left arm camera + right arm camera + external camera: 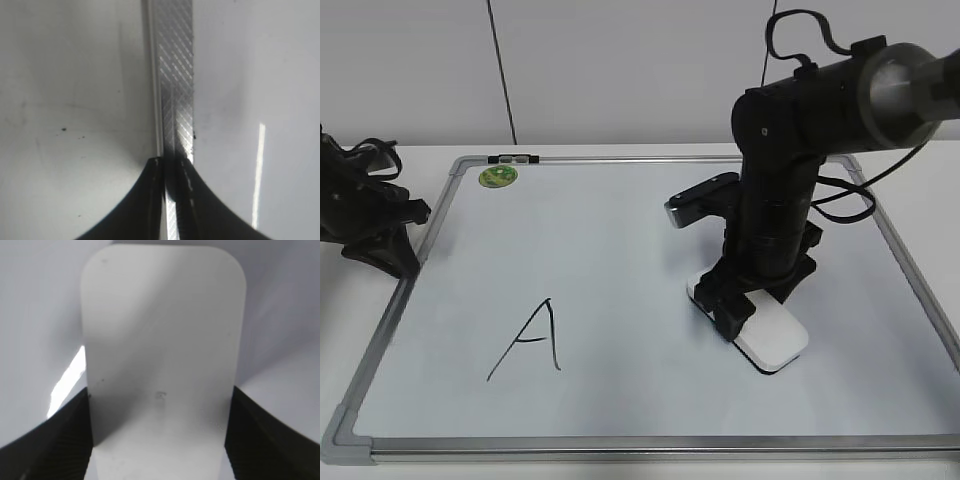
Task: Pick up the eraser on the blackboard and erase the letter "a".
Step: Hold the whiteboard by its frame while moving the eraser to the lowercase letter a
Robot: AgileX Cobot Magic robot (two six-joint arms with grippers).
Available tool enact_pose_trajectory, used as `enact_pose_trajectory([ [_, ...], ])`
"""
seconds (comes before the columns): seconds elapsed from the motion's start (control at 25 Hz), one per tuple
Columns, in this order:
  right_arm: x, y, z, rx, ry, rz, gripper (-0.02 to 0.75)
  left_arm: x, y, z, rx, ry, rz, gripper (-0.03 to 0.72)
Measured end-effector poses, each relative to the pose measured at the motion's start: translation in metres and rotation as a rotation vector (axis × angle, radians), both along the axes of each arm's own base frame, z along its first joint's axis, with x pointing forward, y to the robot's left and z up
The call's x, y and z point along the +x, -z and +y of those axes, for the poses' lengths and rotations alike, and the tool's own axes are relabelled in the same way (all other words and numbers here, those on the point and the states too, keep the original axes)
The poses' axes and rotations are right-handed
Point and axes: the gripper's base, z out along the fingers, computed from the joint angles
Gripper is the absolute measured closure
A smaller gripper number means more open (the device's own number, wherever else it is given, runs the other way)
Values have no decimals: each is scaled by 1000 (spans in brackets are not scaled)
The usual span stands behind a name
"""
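The white eraser (775, 338) lies flat on the blackboard (620, 240), right of centre. My right gripper (740, 300) stands over it, its jaws pressed against the eraser's two long sides. In the right wrist view the eraser (160, 340) fills the space between the black fingers of the right gripper (159, 392). The small letter "a" is not in view. A large capital "A" (530, 340) is drawn at the lower left. My left gripper (395, 255) rests shut at the board's left edge, and in the left wrist view the left gripper (172, 162) sits over the silver frame (175, 75).
A round green sticker (498, 177) and a small dark clip (513, 159) sit at the board's far left corner. A grey plastic corner (345, 443) marks the near left. The board lies on a white table (420, 155) with a wall behind.
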Motion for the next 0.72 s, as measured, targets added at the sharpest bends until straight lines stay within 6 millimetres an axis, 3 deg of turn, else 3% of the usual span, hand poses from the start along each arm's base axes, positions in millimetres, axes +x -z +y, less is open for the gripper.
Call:
enact_pose_trajectory([
  [0.36, 16, 0, -44, -1, 129, 25, 197, 0, 0, 0, 2, 1, 0, 655],
  [0.72, 23, -9, -62, -50, 149, 37, 197, 0, 0, 0, 3, 2, 0, 655],
])
